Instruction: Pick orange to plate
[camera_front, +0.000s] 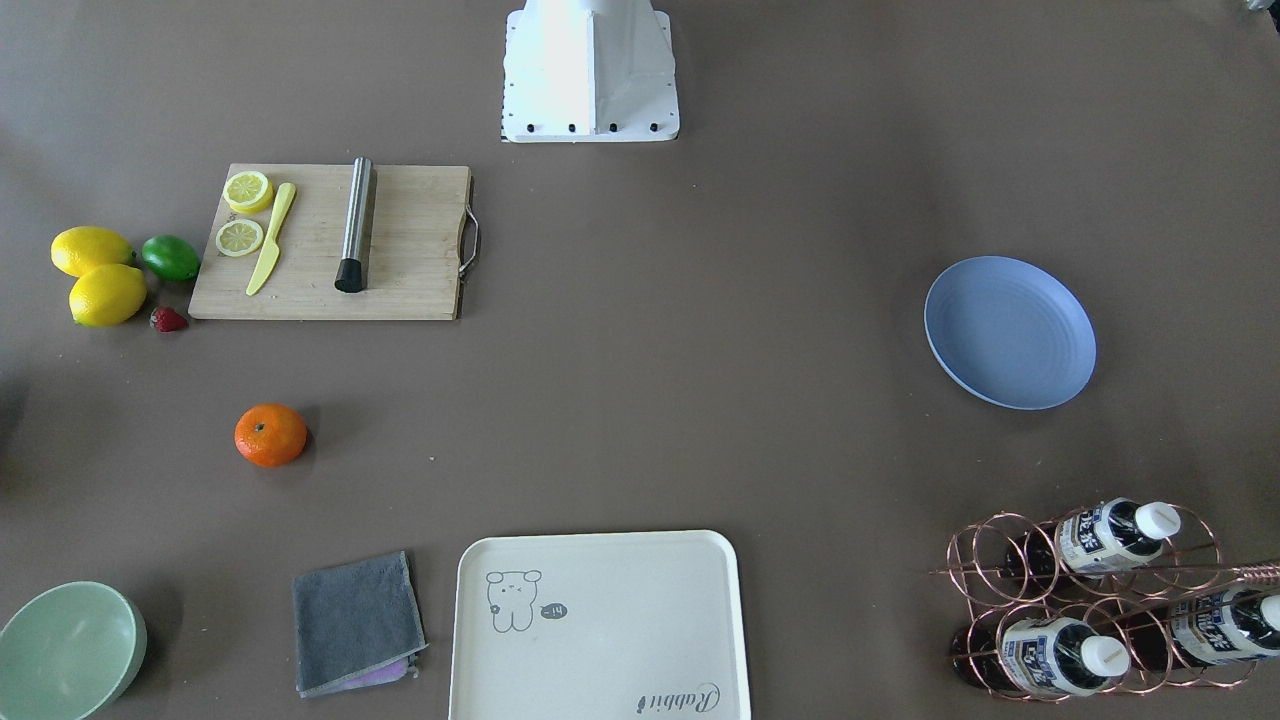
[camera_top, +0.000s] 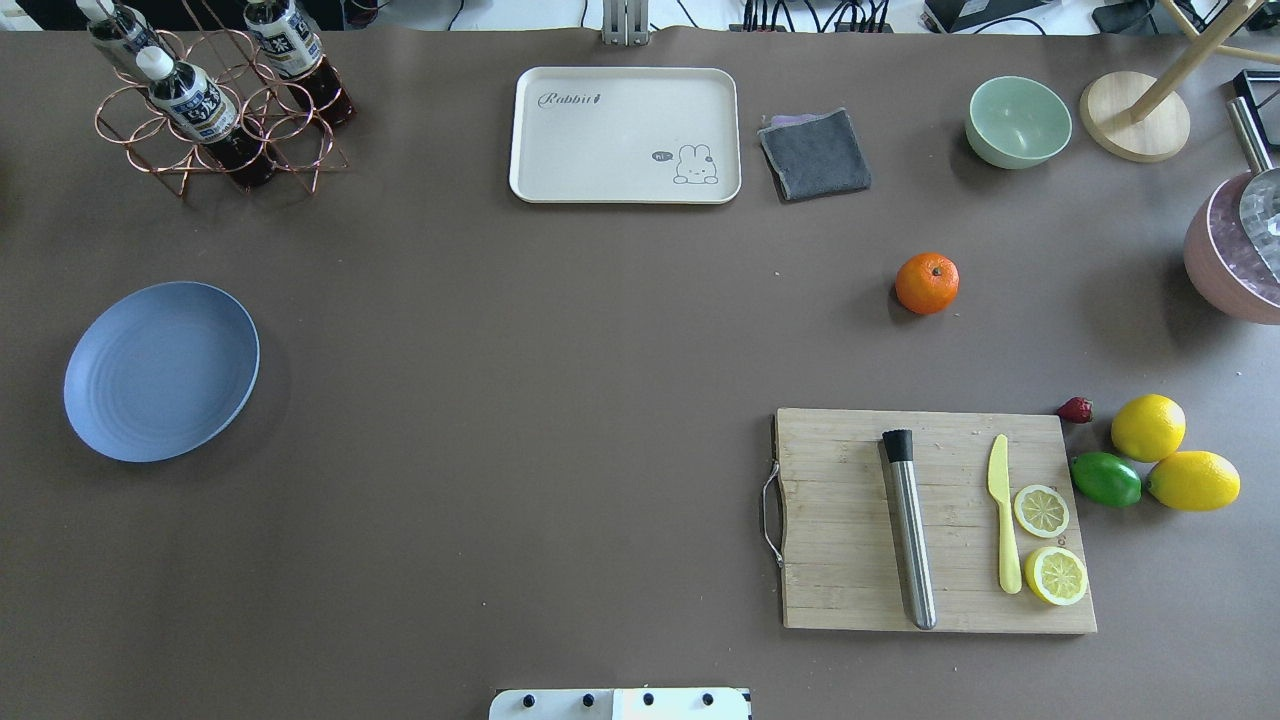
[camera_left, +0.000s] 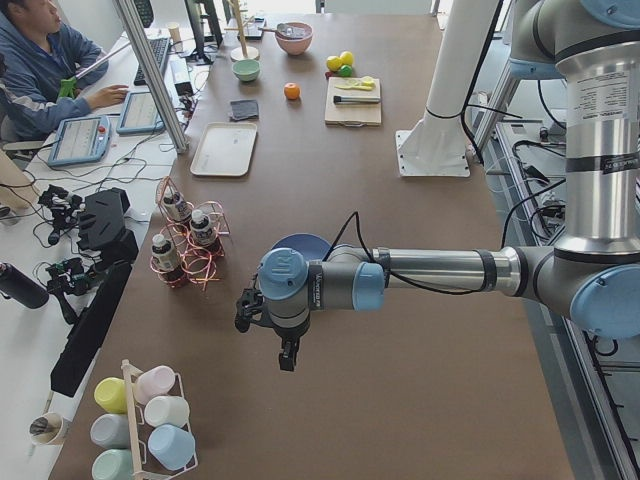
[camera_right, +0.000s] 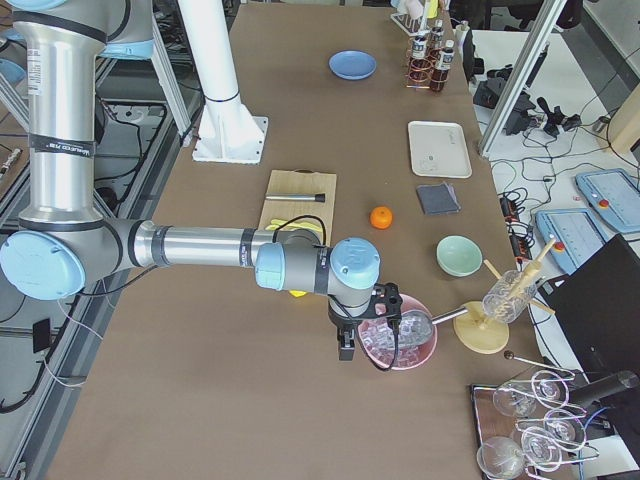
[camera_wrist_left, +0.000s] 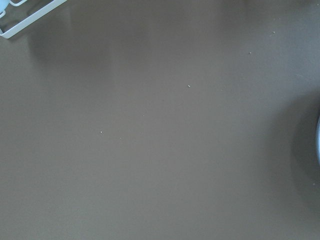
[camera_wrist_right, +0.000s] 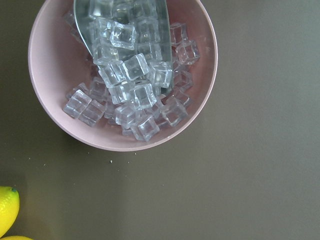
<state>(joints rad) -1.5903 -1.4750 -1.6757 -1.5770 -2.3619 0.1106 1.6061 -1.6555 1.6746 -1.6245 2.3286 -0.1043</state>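
The orange (camera_front: 270, 435) (camera_top: 927, 283) sits alone on the brown table, between the cutting board and the grey cloth. The blue plate (camera_front: 1010, 332) (camera_top: 160, 370) lies bare at the table's other side. My left gripper (camera_left: 287, 358) hangs above the table just short of the plate (camera_left: 300, 243); it shows only in the left side view, so I cannot tell its state. My right gripper (camera_right: 345, 348) hovers by the pink ice bowl, far from the orange (camera_right: 381, 217); it shows only in the right side view, so I cannot tell its state either.
A cutting board (camera_top: 935, 520) holds a steel muddler, a yellow knife and lemon slices; two lemons, a lime (camera_top: 1105, 479) and a strawberry lie beside it. A cream tray (camera_top: 625, 135), grey cloth (camera_top: 815, 153), green bowl (camera_top: 1018, 121), pink ice bowl (camera_wrist_right: 122, 75) and bottle rack (camera_top: 215, 100) line the edges.
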